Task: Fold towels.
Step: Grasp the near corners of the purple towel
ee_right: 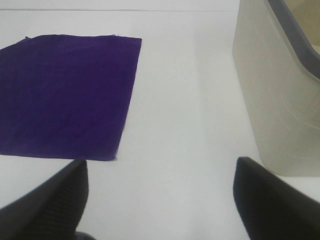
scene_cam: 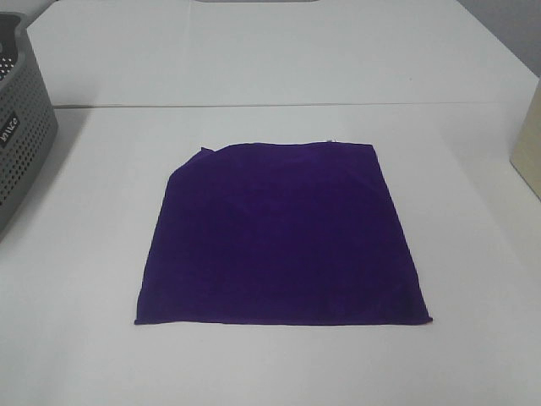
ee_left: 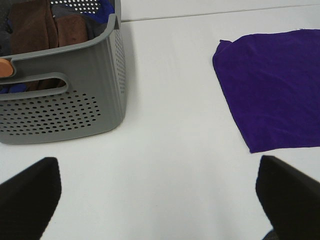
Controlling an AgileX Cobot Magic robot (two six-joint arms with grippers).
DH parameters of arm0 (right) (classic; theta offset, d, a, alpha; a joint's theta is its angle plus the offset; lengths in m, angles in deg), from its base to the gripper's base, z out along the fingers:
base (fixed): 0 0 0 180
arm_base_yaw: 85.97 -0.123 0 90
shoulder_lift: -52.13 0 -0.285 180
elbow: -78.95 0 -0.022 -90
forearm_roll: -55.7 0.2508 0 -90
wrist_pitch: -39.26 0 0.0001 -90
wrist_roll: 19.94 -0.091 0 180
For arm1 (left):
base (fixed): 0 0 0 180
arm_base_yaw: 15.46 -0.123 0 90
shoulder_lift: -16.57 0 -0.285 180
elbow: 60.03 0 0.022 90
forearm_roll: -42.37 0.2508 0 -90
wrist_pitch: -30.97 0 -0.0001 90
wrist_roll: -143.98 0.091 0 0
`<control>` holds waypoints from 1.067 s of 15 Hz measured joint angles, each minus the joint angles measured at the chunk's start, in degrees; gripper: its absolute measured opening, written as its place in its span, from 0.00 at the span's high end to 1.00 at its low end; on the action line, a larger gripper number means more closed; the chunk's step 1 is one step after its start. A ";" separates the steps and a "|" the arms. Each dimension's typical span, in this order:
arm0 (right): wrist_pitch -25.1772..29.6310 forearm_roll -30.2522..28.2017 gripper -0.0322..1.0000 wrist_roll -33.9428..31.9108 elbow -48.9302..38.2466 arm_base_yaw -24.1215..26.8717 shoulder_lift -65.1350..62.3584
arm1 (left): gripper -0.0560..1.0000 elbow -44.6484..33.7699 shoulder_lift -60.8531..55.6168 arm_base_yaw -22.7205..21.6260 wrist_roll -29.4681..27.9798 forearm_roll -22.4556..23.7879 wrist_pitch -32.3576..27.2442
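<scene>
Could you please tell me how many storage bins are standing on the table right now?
2. A grey perforated basket stands at the left edge of the high view, left of the purple towel; a beige bin stands at the right edge. Others may lie out of frame.

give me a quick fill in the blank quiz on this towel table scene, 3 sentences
1. The towel lying spread out on the white table is ____ in colour.
2. The perforated basket near the left claw is ____ in colour.
3. The left claw and the right claw both stand ____, gripping nothing.
Missing words: purple; grey; open.
</scene>
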 joint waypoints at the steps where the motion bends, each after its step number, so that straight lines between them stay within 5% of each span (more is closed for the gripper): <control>1: 0.00 0.00 0.22 0.00 0.00 0.00 0.00 | 0.01 0.00 0.00 0.00 0.00 0.00 0.00; 16: 0.00 -0.06 0.22 0.00 0.00 0.00 0.00 | 0.01 0.00 0.00 0.00 0.00 0.00 0.00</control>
